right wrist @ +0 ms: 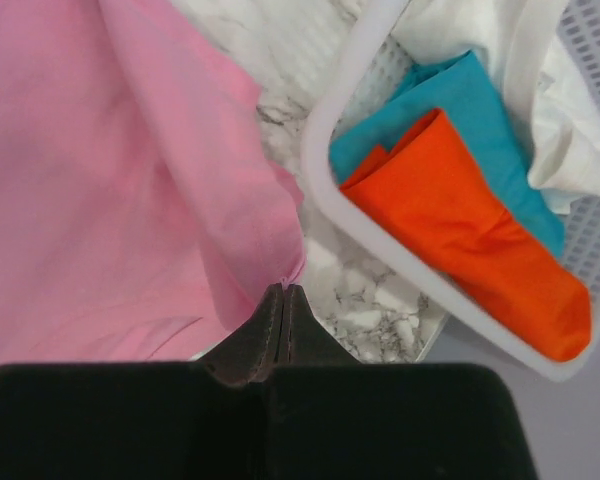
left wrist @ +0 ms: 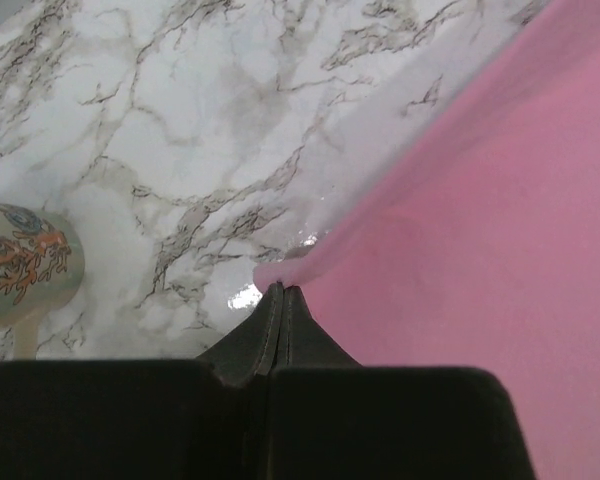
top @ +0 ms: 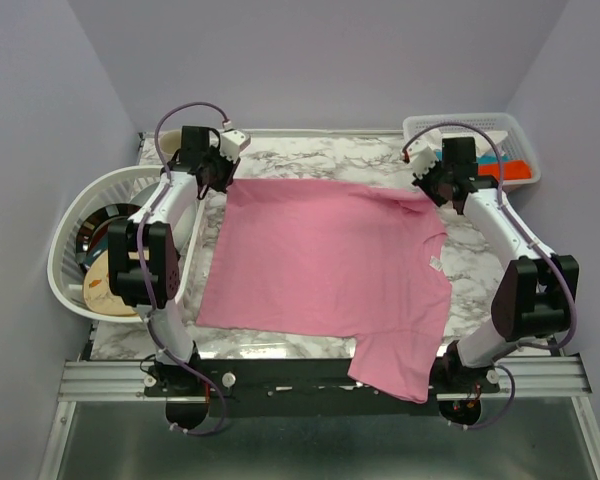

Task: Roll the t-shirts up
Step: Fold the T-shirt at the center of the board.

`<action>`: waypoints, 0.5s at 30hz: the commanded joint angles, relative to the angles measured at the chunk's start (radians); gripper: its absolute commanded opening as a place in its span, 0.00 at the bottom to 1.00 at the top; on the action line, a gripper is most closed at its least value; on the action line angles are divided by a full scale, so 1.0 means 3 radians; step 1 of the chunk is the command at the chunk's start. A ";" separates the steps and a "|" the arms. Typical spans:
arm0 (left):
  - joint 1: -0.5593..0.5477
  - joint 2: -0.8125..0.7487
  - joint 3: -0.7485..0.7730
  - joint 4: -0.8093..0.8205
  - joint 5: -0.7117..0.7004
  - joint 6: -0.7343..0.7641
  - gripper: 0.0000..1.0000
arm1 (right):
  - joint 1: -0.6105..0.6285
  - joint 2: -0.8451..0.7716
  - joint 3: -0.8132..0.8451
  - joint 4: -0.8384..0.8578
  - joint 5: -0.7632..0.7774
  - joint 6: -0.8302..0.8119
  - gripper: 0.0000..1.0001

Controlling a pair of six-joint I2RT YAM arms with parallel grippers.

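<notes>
A plain pink t-shirt (top: 325,265) lies spread on the marble table, one part hanging over the near edge. My left gripper (top: 220,178) is shut on its far left corner, where the pink fabric (left wrist: 460,230) is pinched at my fingertips (left wrist: 282,290). My right gripper (top: 435,190) is shut on the far right corner; the pink fabric (right wrist: 130,180) rises in a fold to the closed tips (right wrist: 284,290).
A white oval basket (top: 80,225) with patterned items stands at the table's left edge. A white mesh basket (top: 515,135) at the back right holds orange (right wrist: 470,230), teal and white cloths, close to my right gripper. A painted object (left wrist: 20,260) lies left of my left gripper.
</notes>
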 commanded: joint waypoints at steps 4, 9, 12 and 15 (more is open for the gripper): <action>0.0136 -0.0319 -0.0197 -0.0261 0.0166 0.0369 0.00 | 0.0014 -0.0468 -0.0628 -0.0226 -0.0029 0.0006 0.00; 0.0151 -0.0391 -0.0325 -0.0440 0.0248 0.0507 0.00 | 0.0019 -0.0724 -0.0782 -0.0430 -0.0055 0.0027 0.01; 0.0151 -0.0401 -0.0366 -0.0532 0.0294 0.0589 0.00 | 0.0014 -0.0923 -0.0802 -0.0583 -0.0075 -0.0049 0.00; 0.0151 -0.0412 -0.0407 -0.0593 0.0314 0.0676 0.00 | 0.0014 -0.1153 -0.0818 -0.0722 -0.0080 -0.0187 0.01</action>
